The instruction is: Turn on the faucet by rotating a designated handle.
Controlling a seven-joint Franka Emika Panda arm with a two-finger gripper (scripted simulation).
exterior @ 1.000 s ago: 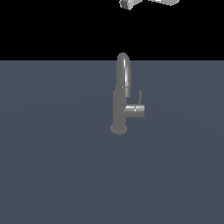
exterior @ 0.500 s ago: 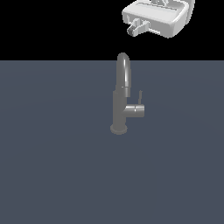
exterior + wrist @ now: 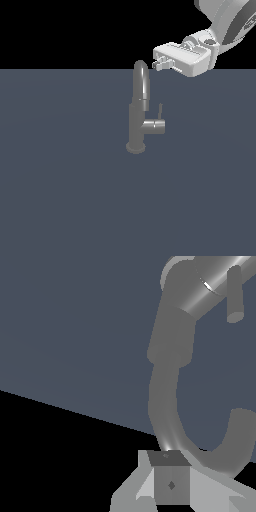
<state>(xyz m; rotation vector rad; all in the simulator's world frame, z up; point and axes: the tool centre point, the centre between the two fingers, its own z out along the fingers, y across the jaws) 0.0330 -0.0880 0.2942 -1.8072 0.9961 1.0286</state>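
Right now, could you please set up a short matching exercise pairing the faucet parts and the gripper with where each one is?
Things:
1. spout
2. handle
3. round base
4. gripper

Places:
A. on the dark surface
B. in the air, above the handle, touching nothing
C. upright on the end of the side stub
D. arching over the top of the faucet body

Pairs: 1-D, 2-C, 3-A, 4-B

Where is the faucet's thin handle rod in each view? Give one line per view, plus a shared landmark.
Exterior view: the handle stands upright on the side stub, on the exterior view's right of the faucet.
Wrist view: the handle is the short rod beside the body.
Shared landmark: the arched spout.
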